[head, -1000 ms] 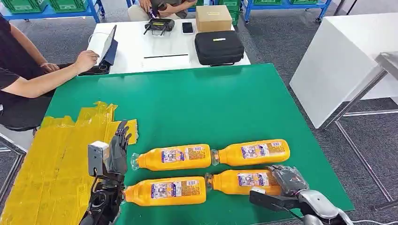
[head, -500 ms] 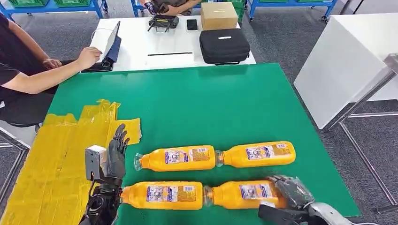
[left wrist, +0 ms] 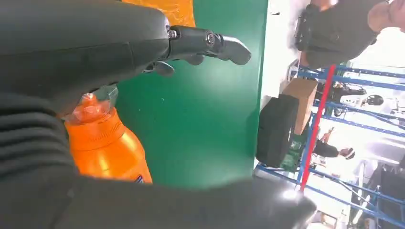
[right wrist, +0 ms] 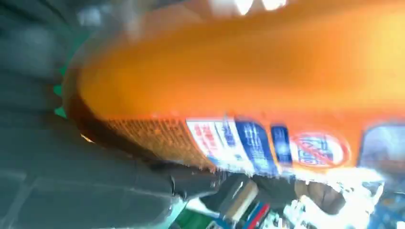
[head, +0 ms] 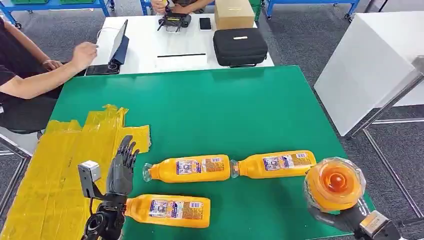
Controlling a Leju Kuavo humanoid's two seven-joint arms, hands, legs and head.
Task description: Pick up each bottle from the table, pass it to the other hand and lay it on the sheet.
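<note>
- The robot's right hand (head: 345, 217) is gripping one orange juice bottle (head: 334, 184) at about 4 o'clock on the green table (head: 225, 110), holding it lifted with its clear-capped neck end pointing up at the head camera.
- In the right wrist view, the held bottle (right wrist: 248, 95) is lying blurred across the frame, with dark fingers (right wrist: 191, 183) wrapping under its label.
- The robot's left hand (head: 121, 167) is standing upright at about 8 o'clock, its fingers reaching upward and slightly apart, holding nothing.
- In the left wrist view, the left hand's fingers (left wrist: 210, 43) are stretching out over the green surface, and a bottle cap and neck (left wrist: 95, 119) are showing just beside the hand.
- Three more orange bottles are lying on their sides on the table.
- The nearest lying bottle (head: 167, 210) is resting at about 7 o'clock, its cap end just beside the left wrist.
- The middle bottle (head: 190, 168) is lying at about 6 o'clock, cap pointing towards the left hand.
- The third bottle (head: 275, 164) is lying at about 5 o'clock, its cap almost touching the middle bottle's base.
- A crumpled yellow sheet (head: 55, 165) is covering the table's edge from 8 to 9 o'clock, with no bottle on it.
- At 11 o'clock, a person's arm (head: 45, 80) is reaching over a white table (head: 150, 45) towards a tablet (head: 117, 47).
- A black case (head: 240, 46) and a cardboard box (head: 233, 13) are sitting at 12 o'clock.
</note>
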